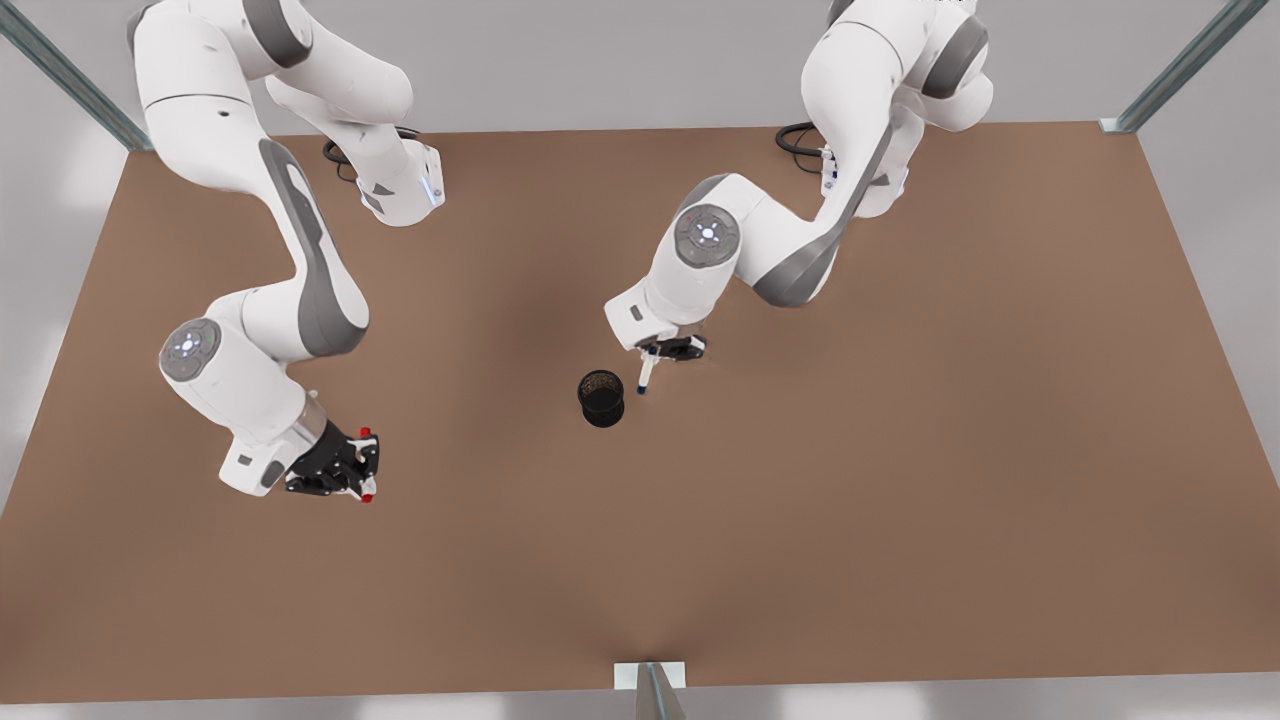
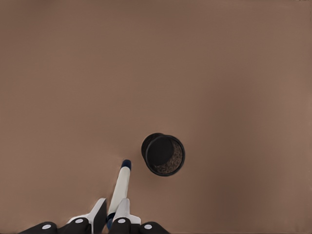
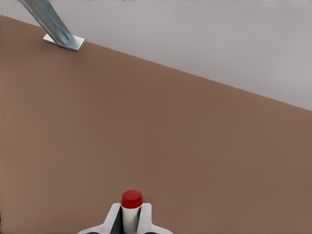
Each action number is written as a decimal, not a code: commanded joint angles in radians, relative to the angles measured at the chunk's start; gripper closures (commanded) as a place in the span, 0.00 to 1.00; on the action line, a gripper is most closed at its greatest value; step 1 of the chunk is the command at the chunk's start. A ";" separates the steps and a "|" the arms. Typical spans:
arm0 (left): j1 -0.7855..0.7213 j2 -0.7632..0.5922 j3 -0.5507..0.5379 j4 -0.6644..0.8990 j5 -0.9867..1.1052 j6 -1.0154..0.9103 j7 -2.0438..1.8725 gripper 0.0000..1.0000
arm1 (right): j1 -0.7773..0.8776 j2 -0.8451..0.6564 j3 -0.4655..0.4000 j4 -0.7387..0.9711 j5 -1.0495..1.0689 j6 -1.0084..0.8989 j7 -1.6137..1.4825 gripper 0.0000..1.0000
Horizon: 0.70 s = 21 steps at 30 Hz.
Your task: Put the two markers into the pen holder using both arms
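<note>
I've got the left gripper (image 1: pixel 668 350) clamped on the blue marker (image 1: pixel 646 374), mid-table, tip just beside the pen holder (image 1: pixel 601 397). My right gripper (image 1: pixel 340 465) grips the red marker (image 1: pixel 366 464) well off toward the table's (image 1: pixel 900 500) front-view-left edge.

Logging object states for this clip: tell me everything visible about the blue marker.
The blue marker is a slim white barrel with a dark blue end, gripped between the fingers of the left hand. It hangs off the table, lower end pointing down, just beside the pen holder on the front view's right, not yet inside it.
</note>
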 commanded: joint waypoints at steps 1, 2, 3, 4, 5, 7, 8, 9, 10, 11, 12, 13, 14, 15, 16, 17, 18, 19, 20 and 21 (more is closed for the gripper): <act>-0.004 0.012 -0.017 0.005 -0.054 0.062 -0.559 0.79 | 0.002 0.000 0.008 0.007 -0.013 -0.009 0.043 0.79; -0.013 0.028 -0.017 0.005 -0.056 0.088 -0.566 0.79 | 0.005 0.002 0.008 0.007 -0.013 -0.003 0.041 0.79; -0.020 0.040 -0.016 0.005 -0.056 0.128 -0.583 0.79 | 0.005 0.002 0.019 0.007 -0.013 0.000 0.041 0.79; -0.022 0.051 -0.016 0.005 -0.056 0.148 -0.586 0.79 | 0.005 0.003 0.031 0.007 -0.013 0.011 0.041 0.79; -0.020 0.071 -0.016 0.005 -0.056 0.151 -0.577 0.79 | 0.008 0.006 0.045 0.007 -0.013 0.033 0.041 0.79; -0.024 0.092 -0.017 0.004 -0.060 0.151 -0.585 0.79 | 0.008 0.015 0.073 0.009 -0.013 0.062 0.043 0.79; -0.025 0.094 -0.016 0.002 -0.088 0.151 -0.583 0.79 | 0.008 0.017 0.073 0.009 -0.013 0.065 0.041 0.79; -0.027 0.098 -0.027 -0.001 -0.094 0.151 -0.586 0.79 | 0.008 0.022 0.074 0.009 -0.013 0.069 0.041 0.79; -0.033 0.098 -0.027 -0.003 -0.097 0.150 -0.588 0.79 | 0.008 0.023 0.074 0.009 -0.013 0.069 0.041 0.79; -0.040 0.098 -0.027 -0.004 -0.099 0.150 -0.588 0.79 | 0.010 0.026 0.074 0.009 -0.013 0.074 0.041 0.79; -0.037 0.100 -0.027 -0.004 -0.099 0.150 -0.586 0.79 | 0.010 0.026 0.074 0.009 -0.013 0.086 0.040 0.79; -0.033 0.111 -0.027 -0.004 -0.094 0.150 -0.583 0.79 | 0.010 0.028 0.074 0.009 -0.013 0.086 0.040 0.79; -0.028 0.115 -0.027 -0.004 -0.092 0.150 -0.582 0.79 | 0.010 0.028 0.074 0.009 -0.013 0.086 0.040 0.79; -0.027 0.128 -0.023 -0.004 -0.089 0.150 -0.576 0.79 | 0.010 0.028 0.074 0.009 -0.013 0.088 0.040 0.79; -0.013 0.128 -0.023 -0.004 -0.088 0.150 -0.574 0.79 | 0.010 0.029 0.076 0.009 -0.013 0.088 0.038 0.79; -0.013 0.131 -0.023 -0.006 -0.089 0.150 -0.573 0.79 | 0.010 0.029 0.076 0.009 -0.013 0.089 0.038 0.79; -0.014 0.141 -0.023 -0.006 -0.089 0.150 -0.574 0.79 | 0.010 0.031 0.076 0.009 -0.013 0.091 0.038 0.79; -0.017 0.151 -0.023 -0.006 -0.089 0.150 -0.573 0.79 | 0.007 0.032 0.093 0.009 -0.013 0.092 0.040 0.79; -0.020 0.158 -0.023 -0.006 -0.088 0.150 -0.573 0.79 | 0.007 0.032 0.093 0.009 -0.011 0.103 0.040 0.79; -0.024 0.161 -0.025 -0.006 -0.088 0.151 -0.574 0.79 | 0.007 0.032 0.094 0.009 -0.011 0.103 0.040 0.79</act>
